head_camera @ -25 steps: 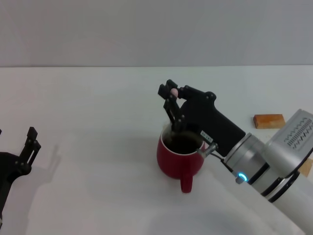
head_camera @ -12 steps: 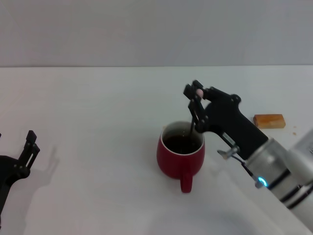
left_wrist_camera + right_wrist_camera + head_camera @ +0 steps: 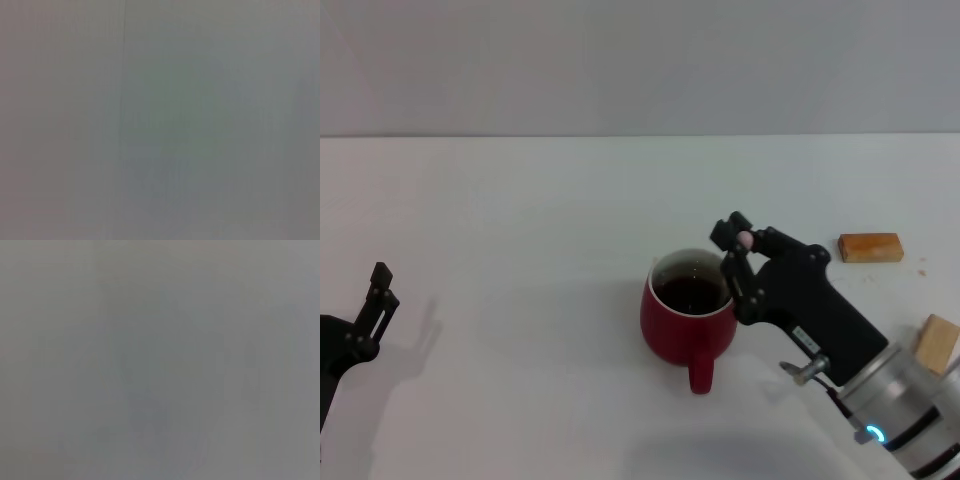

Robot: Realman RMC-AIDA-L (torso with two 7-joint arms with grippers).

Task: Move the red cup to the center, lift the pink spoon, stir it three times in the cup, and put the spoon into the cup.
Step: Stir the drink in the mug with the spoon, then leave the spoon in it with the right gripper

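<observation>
The red cup (image 3: pixel 688 322) stands on the white table (image 3: pixel 520 220) just right of the middle, its handle toward me and dark liquid inside. My right gripper (image 3: pixel 737 256) hangs at the cup's right rim, shut on the pink spoon (image 3: pixel 746 240). Only the spoon's pink handle end shows between the black fingers; its bowl and neck are hidden behind the gripper. The left gripper (image 3: pixel 375 300) rests far off at the table's left front edge, away from both objects. Both wrist views show only flat grey.
An orange-tan wooden block (image 3: pixel 870 247) lies to the right of the cup. A second, paler block (image 3: pixel 935 343) sits close to my right forearm near the right edge.
My right gripper has swept with the spoon from the cup's far-left rim across its mouth to the right rim, coming lower and nearer. The left arm has barely shifted.
</observation>
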